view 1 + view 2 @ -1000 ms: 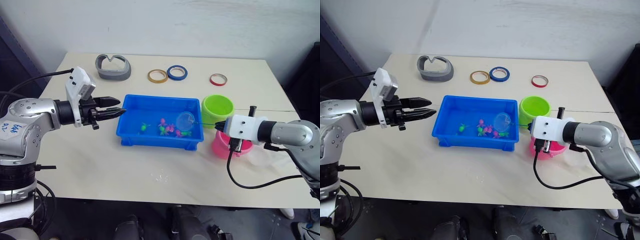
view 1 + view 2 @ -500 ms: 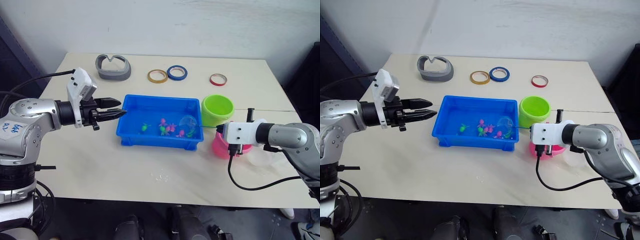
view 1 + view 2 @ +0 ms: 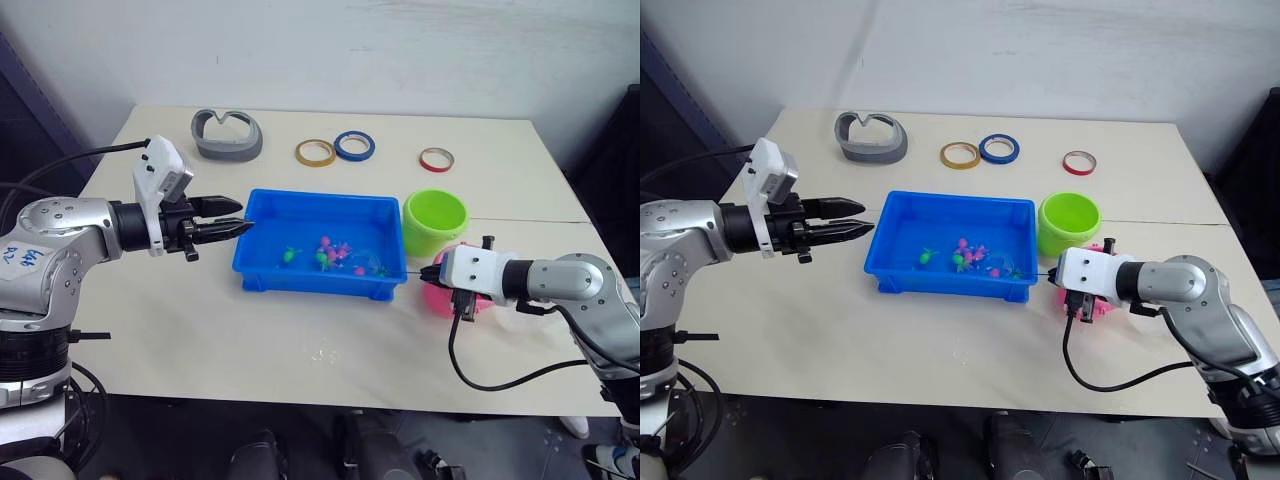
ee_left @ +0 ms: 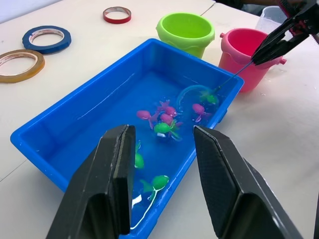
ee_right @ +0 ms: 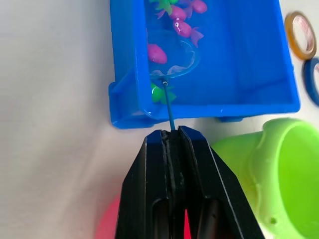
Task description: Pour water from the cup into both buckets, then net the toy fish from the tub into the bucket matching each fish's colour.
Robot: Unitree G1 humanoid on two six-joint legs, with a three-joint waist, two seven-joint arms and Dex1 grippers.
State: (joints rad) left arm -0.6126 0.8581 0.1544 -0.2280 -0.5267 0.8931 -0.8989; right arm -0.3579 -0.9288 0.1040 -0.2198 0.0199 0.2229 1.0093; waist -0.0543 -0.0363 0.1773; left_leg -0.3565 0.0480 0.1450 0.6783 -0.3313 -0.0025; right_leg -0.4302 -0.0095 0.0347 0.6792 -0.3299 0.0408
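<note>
The blue tub (image 3: 310,196) sits mid-table holding several pink toy fish (image 4: 167,111) and green ones (image 4: 163,128) in water. My right gripper (image 3: 433,272) is shut on the net's thin handle at the tub's right end. The net's hoop (image 5: 172,56) lies low in the water, and a pink fish (image 5: 156,52) is inside its ring. The green bucket (image 3: 435,220) stands right of the tub. Just behind my right gripper is the pink bucket (image 4: 246,56), with the clear cup (image 4: 269,18) beyond it. My left gripper (image 3: 236,217) hovers open at the tub's left end.
Yellow (image 3: 315,152), blue (image 3: 354,145) and red (image 3: 436,159) tape rings lie along the table's far side, with a grey curved object (image 3: 227,135) at the far left. A small water spill (image 3: 322,352) marks the table in front of the tub.
My right gripper has dropped lower and drawn nearer the table's front, tipping the net's hoop from above the fish down into the water. The left arm has not moved.
</note>
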